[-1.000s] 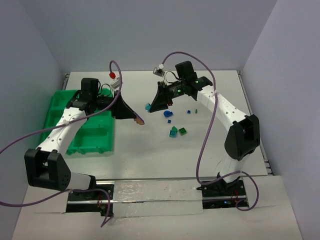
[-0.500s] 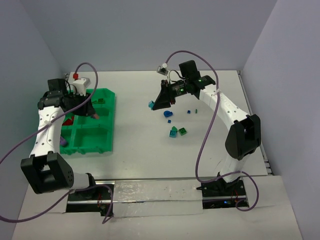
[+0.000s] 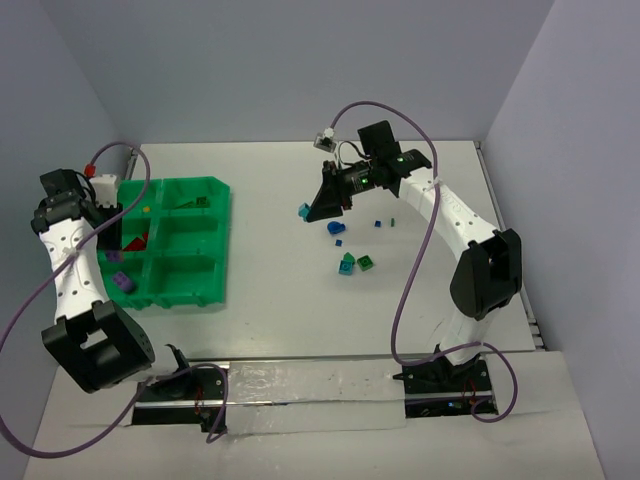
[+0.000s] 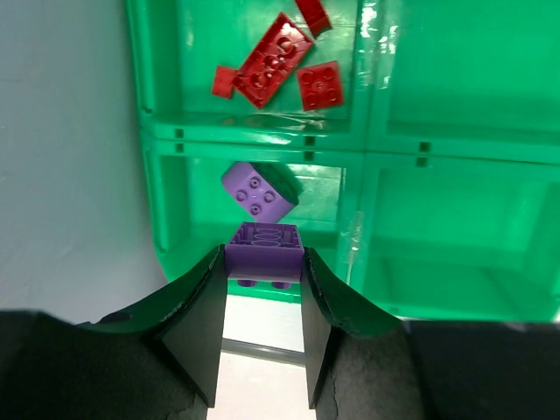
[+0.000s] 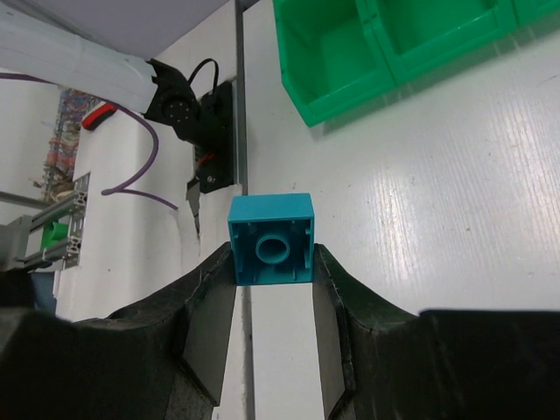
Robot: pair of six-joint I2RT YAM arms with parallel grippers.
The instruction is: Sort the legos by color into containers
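My left gripper [image 4: 263,255] is shut on a purple lego [image 4: 264,248], held low over the near-left container of the green tray [image 4: 455,149]. A second purple lego [image 4: 256,192] lies in that container. Several red legos [image 4: 278,63] lie in the container beyond it. From above, the left gripper [image 3: 117,262] hangs over the tray's left column [image 3: 160,297]. My right gripper [image 5: 272,254] is shut on a teal lego [image 5: 271,238], underside toward the camera, above the table left of the loose pile [image 3: 303,211].
Loose legos lie on the white table under the right arm: blue ones [image 3: 335,228], a teal one [image 3: 346,266], a green one [image 3: 367,263] and small ones [image 3: 378,223]. A tray corner [image 5: 350,52] shows in the right wrist view. Walls close in on both sides.
The left arm has swung left from mid-table across the tray to its left column, carrying the purple lego. The right arm shifted slightly at first, then held still.
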